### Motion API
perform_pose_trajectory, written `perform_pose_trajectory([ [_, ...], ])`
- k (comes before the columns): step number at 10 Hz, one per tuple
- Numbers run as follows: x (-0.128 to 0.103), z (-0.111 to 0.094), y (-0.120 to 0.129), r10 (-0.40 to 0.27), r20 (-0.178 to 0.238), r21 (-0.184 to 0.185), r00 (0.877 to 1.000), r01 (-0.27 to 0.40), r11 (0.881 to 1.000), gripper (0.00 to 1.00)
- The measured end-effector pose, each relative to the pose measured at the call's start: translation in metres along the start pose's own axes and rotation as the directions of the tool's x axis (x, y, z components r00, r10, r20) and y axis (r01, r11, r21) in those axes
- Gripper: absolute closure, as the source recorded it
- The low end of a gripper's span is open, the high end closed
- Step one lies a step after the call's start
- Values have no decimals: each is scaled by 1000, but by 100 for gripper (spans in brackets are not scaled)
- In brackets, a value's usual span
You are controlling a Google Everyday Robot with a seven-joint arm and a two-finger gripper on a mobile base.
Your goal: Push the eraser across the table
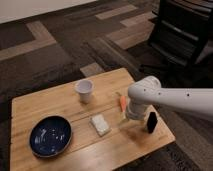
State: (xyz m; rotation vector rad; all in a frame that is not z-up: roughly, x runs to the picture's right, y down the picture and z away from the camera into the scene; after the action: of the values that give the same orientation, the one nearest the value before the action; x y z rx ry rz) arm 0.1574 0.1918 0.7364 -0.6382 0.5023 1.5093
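Five things sit on the wooden surface (45,107): a white cup (84,91), a blue plate (50,136), a pale speckled block (100,124), a carrot (122,103) and the black eraser (151,121), near the right edge. The robot's hand (132,114) hangs low between carrot and eraser, close to both. It is partly open.

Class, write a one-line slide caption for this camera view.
Gripper over the table, between carrot and eraser.

The white arm (185,100) stretches in from the right edge and bends down; its pincer (131,116) sits low, right of centre.
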Motion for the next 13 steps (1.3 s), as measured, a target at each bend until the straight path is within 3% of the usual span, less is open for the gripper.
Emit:
perform_pose_trajectory([
  [2,48,-9,-64,106,-39,41,994,-104,994,35],
  [3,76,-16,-93,185,-52,60,981,-182,981,35],
  [4,84,-24,-103,226,-51,60,973,-223,973,35],
  [5,75,-31,-94,206,-57,57,977,-203,977,35],
  [7,41,-36,-57,95,-85,65,992,-90,994,35],
  [9,12,-17,-32,-2,-84,63,996,8,998,35],
  [10,2,-4,-25,-46,-66,56,997,50,997,35],
  [13,-10,18,-26,-95,14,-2,995,95,995,35],
])
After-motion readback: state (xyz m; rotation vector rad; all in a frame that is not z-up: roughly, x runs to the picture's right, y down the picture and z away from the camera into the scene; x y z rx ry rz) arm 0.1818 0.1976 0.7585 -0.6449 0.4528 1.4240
